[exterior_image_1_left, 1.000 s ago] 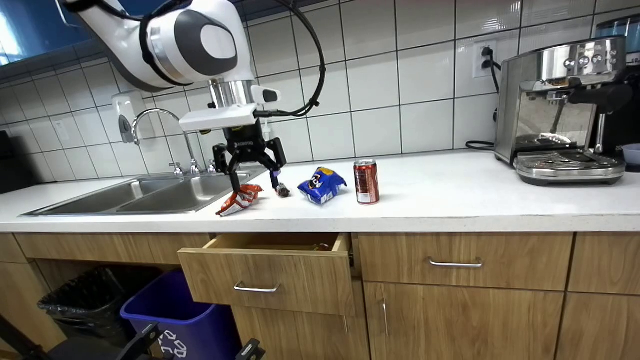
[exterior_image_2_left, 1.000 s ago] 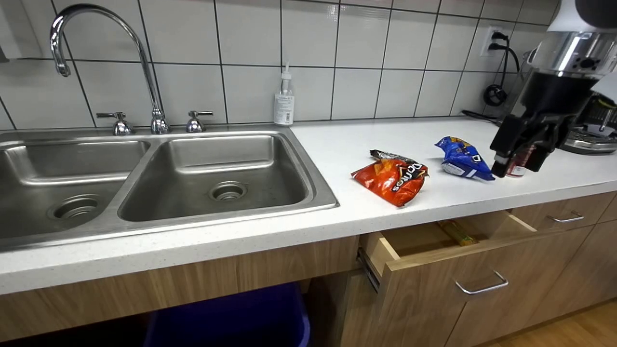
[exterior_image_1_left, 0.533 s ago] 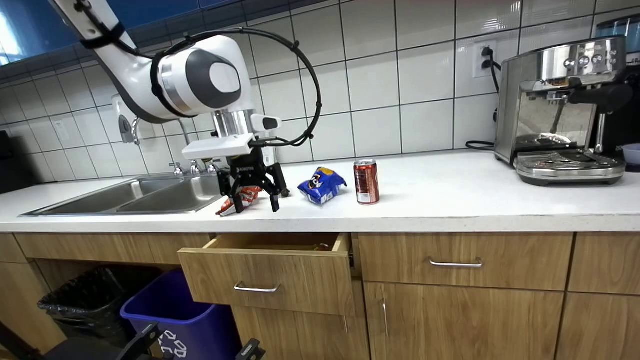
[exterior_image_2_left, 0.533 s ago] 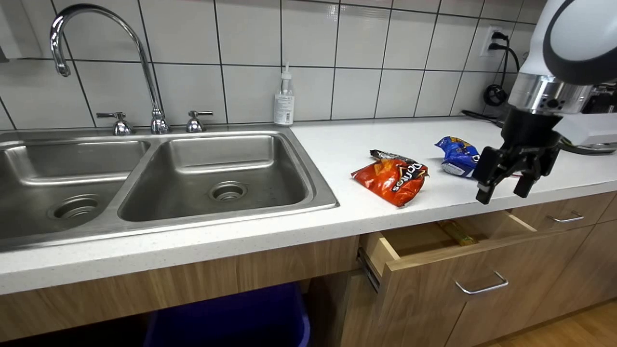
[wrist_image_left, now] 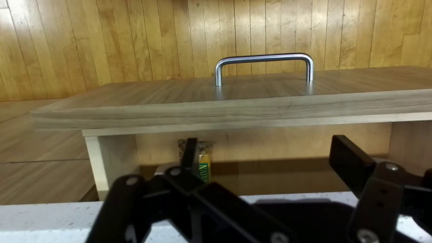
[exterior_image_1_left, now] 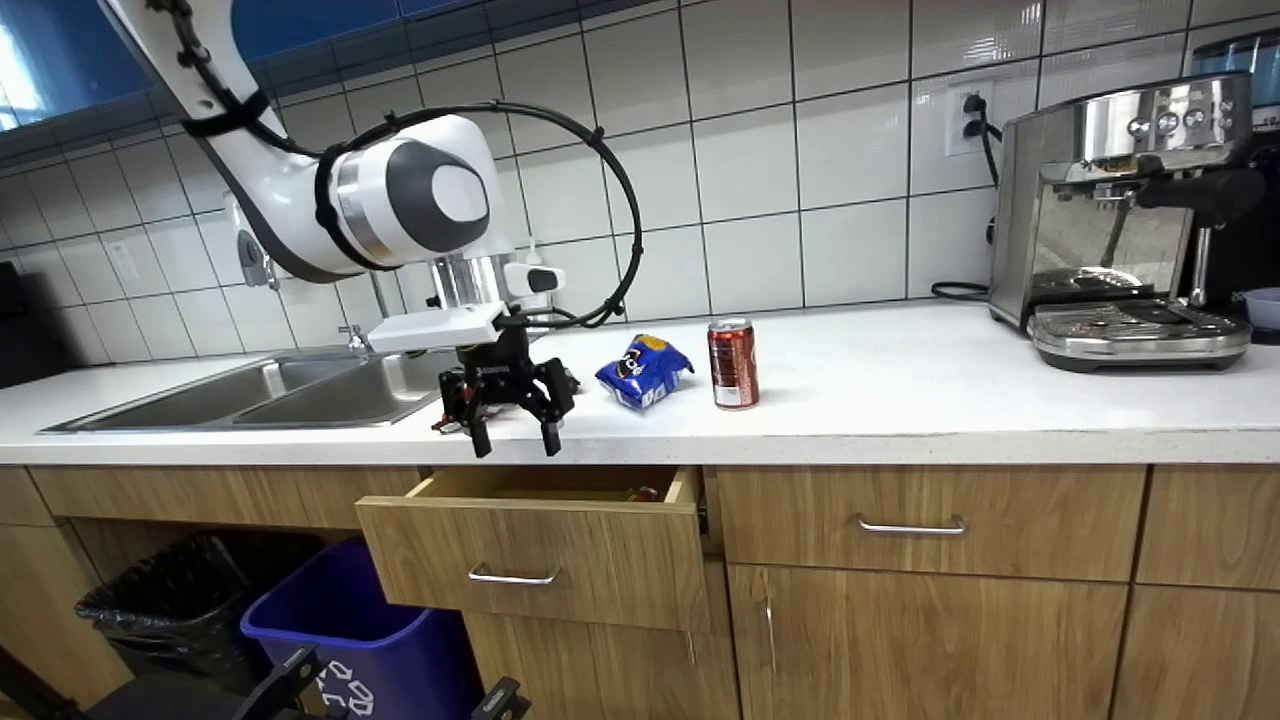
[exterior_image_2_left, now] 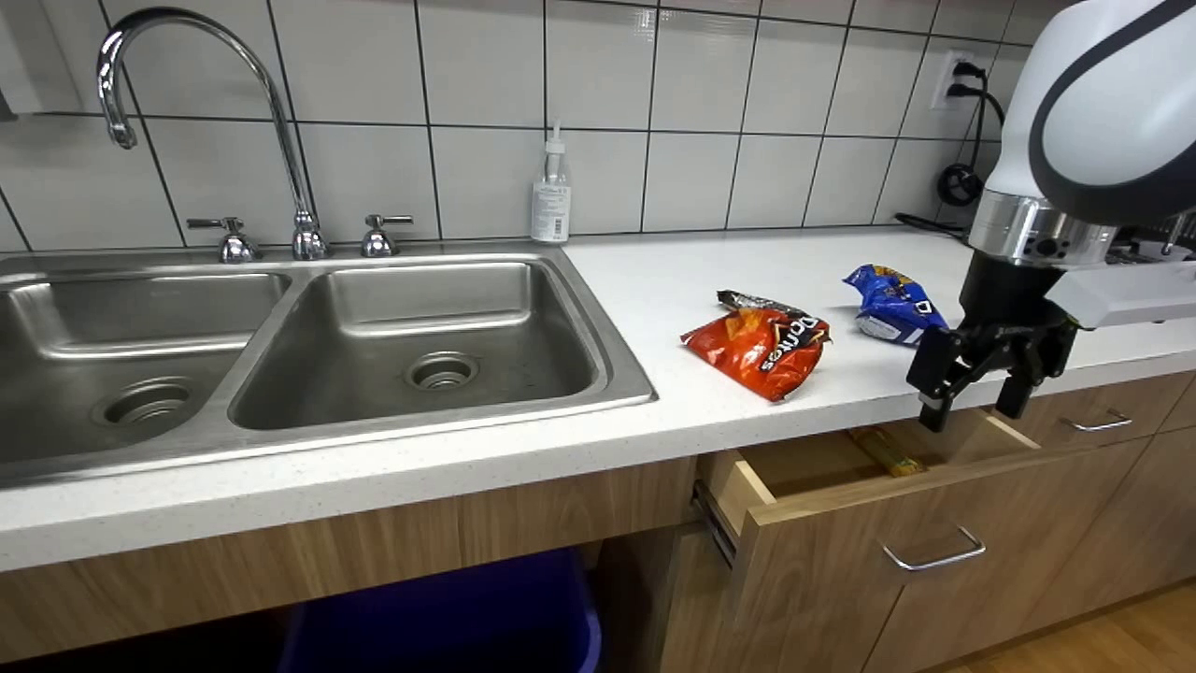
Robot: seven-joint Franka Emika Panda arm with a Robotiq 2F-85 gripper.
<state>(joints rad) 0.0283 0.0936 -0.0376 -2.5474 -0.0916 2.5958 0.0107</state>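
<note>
My gripper (exterior_image_1_left: 516, 440) is open and empty. It hangs above the open wooden drawer (exterior_image_1_left: 540, 560) near the counter's front edge, also in an exterior view (exterior_image_2_left: 972, 407). In the wrist view the gripper (wrist_image_left: 265, 150) has its fingers wide apart over the drawer (wrist_image_left: 236, 116). A yellow wrapped bar (wrist_image_left: 205, 165) lies in the drawer, partly behind one finger; the bar also shows in an exterior view (exterior_image_2_left: 888, 451). A red Doritos bag (exterior_image_2_left: 761, 350) lies on the counter. A blue chip bag (exterior_image_1_left: 645, 372) lies beside a red can (exterior_image_1_left: 733, 365), which stands upright.
A double sink (exterior_image_2_left: 439, 327) with a faucet (exterior_image_2_left: 304, 238) is set into the counter (exterior_image_1_left: 900, 390). A clear pump bottle (exterior_image_2_left: 551, 201) stands behind it. A coffee machine (exterior_image_1_left: 1110, 220) stands at the far end. A blue bin (exterior_image_1_left: 400, 650) and a black-lined bin (exterior_image_1_left: 190, 600) stand below.
My gripper has moved almost straight down above the drawer. It stays open. The bags, can and drawer have not moved.
</note>
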